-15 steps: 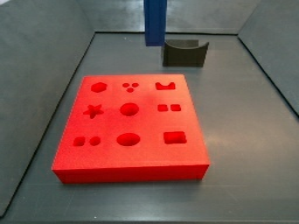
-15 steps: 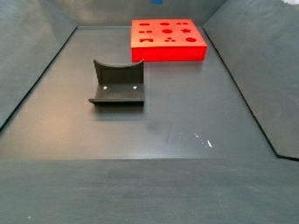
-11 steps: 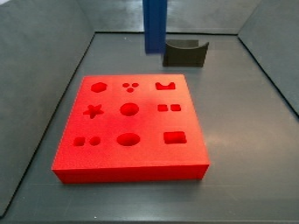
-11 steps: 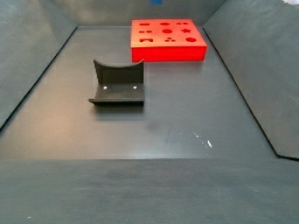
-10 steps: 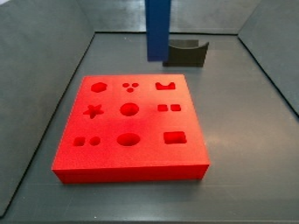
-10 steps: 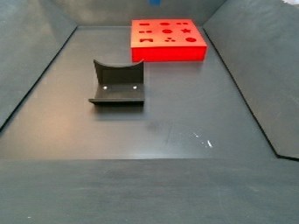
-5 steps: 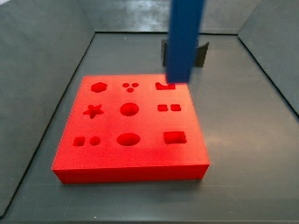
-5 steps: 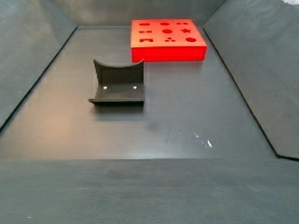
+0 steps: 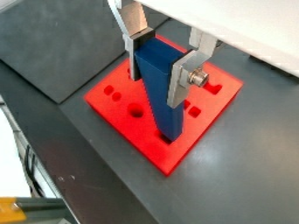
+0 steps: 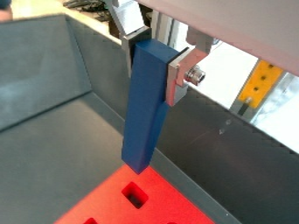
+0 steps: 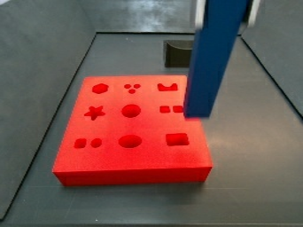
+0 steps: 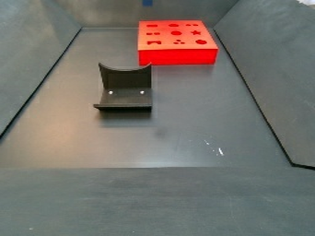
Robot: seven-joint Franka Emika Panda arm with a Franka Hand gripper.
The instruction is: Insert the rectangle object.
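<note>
My gripper [image 9: 158, 54] is shut on the upper end of the rectangle object [image 9: 159, 94], a long blue bar that hangs upright from the silver fingers [image 9: 184, 72]. Both wrist views show the grip; in a wrist view the bar [image 10: 145, 101] ends above the red board [image 10: 114, 206] without touching it. In a side view the bar [image 11: 214, 55] hangs over the right side of the red board [image 11: 124, 164], its lower end near the two small square holes [image 11: 172, 109]. The gripper itself is cut off above that view. The rectangular hole [image 11: 178, 138] is open.
The dark fixture [image 11: 176, 53] stands behind the board, partly hidden by the bar; it also shows in a side view [image 12: 123, 88], with the red board [image 12: 176, 53] far behind it. Grey walls enclose the dark floor [image 12: 185, 138].
The bar, held in my gripper, has moved from beside the fixture at the back toward the front and right, and now hangs over the board's right side.
</note>
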